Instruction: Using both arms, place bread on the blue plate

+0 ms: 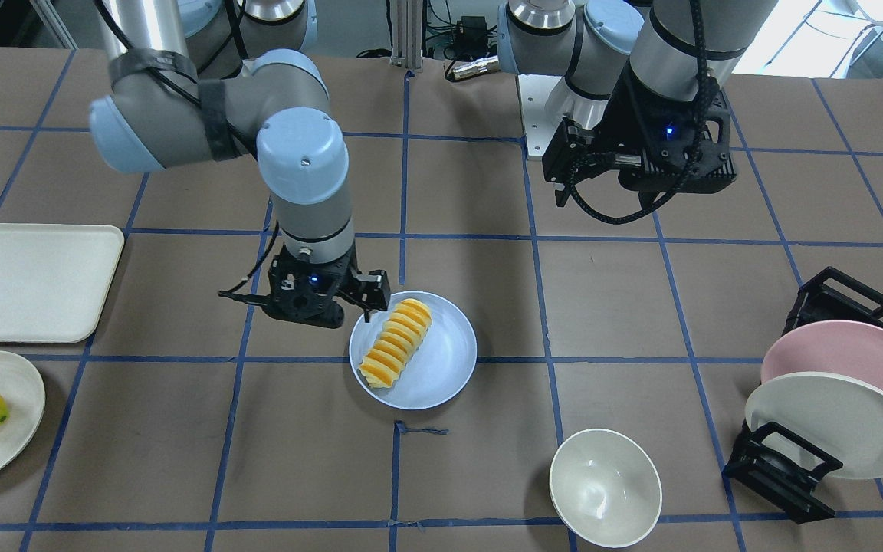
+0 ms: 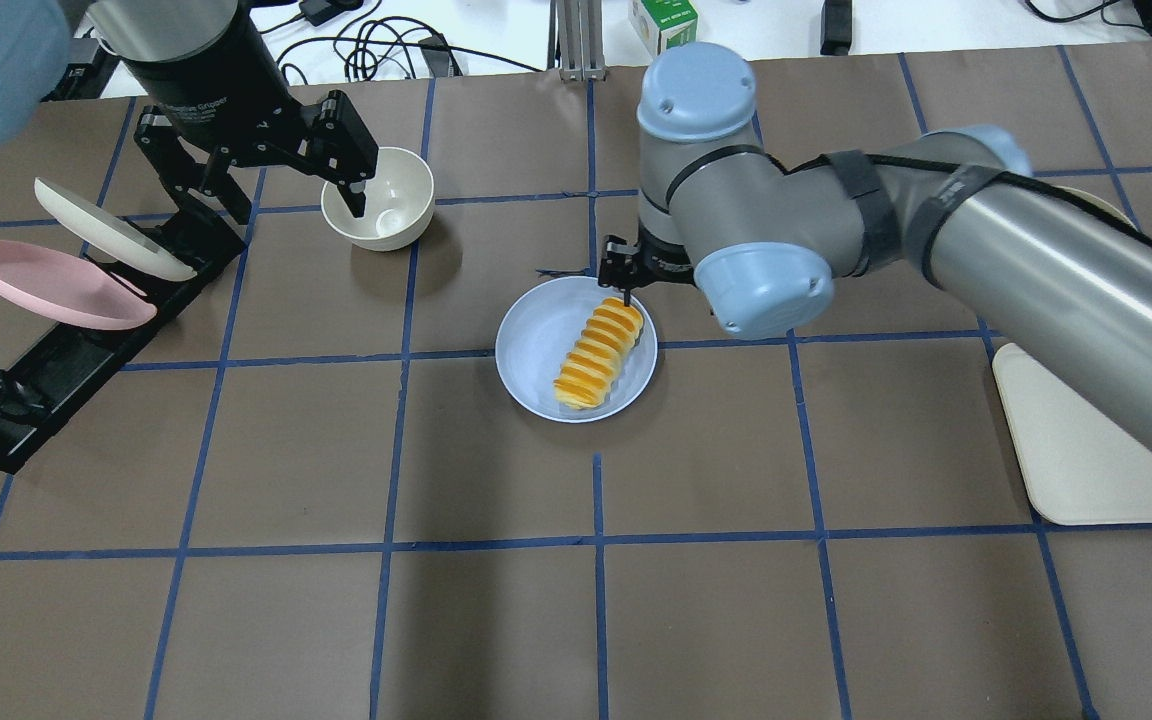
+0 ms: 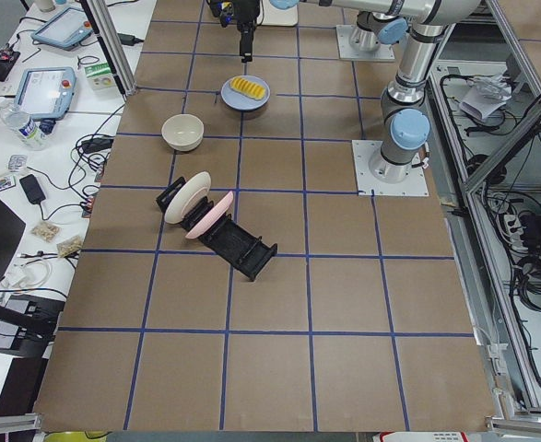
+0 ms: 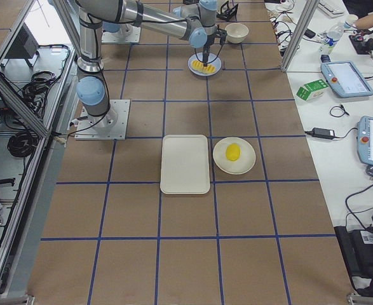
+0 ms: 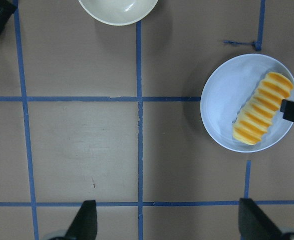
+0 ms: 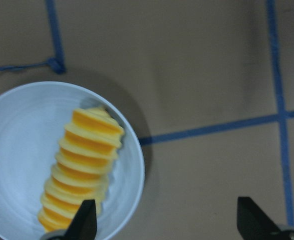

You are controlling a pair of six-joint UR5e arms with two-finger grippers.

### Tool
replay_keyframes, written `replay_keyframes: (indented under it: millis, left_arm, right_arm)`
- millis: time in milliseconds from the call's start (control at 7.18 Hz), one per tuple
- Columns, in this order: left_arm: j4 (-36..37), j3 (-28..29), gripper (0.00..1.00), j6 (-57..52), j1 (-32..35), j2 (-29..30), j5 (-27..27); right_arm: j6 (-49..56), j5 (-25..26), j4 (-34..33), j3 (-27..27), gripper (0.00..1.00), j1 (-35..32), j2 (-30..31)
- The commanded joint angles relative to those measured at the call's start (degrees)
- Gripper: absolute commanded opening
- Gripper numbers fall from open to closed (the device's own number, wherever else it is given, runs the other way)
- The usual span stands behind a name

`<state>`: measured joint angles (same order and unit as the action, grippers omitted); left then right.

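**BREAD ON BLUE PLATE: STATUS AND HANDLING NOTES**

**Location.** The bread (image 1: 397, 343) lies flat on the blue plate (image 1: 445, 368). It sits diagonally and off-centre, towards the rim on the right arm's side. The plate rests on the table near its middle. Judged from this layout, the placement step appears complete.

**Tool state.**
- Right gripper (image 6: 165, 210): the jaws stand wide apart and hold nothing. It hangs well above the plate's rim. One finger (image 6: 85, 220) shows over the end of the loaf, and the other is out over bare table. The finger does not touch the bread.
- Left gripper (image 5: 167, 212): the jaws are spread and empty. It is raised well clear of the plate and the cream bowl (image 2: 379, 210).

**Handling properties (assessment).**
- The loaf is probably light and soft.
- The ridged slices should compress under firm closure, so use low force.
- The ridges should resist slipping between the pads.
- The plate surface looks smooth, so a sideways push is likely to slide the loaf rather than lift it.

**Grasp point (assessment).** Close across the short axis at mid-length, with the pads on the two long flanks. Avoid the tapered ends, where the hold is narrow and the loaf may pivot.
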<state>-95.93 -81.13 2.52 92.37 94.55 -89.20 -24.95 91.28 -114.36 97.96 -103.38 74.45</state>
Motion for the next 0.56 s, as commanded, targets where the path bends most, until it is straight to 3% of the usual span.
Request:
replay_keyframes:
  millis: [0, 418]
  left_arm:
    - [-0.39, 0.01, 1.00, -0.24, -0.18, -0.06, -0.10]
    - [-0.48, -0.08, 1.00, -0.24, -0.18, -0.15, -0.19]
  right_arm:
    - [4.95, -0.13, 12.36, -0.49, 1.00, 8.77, 9.10]
    - [16.66, -0.13, 18.28, -0.23, 1.00, 12.41, 17.37]
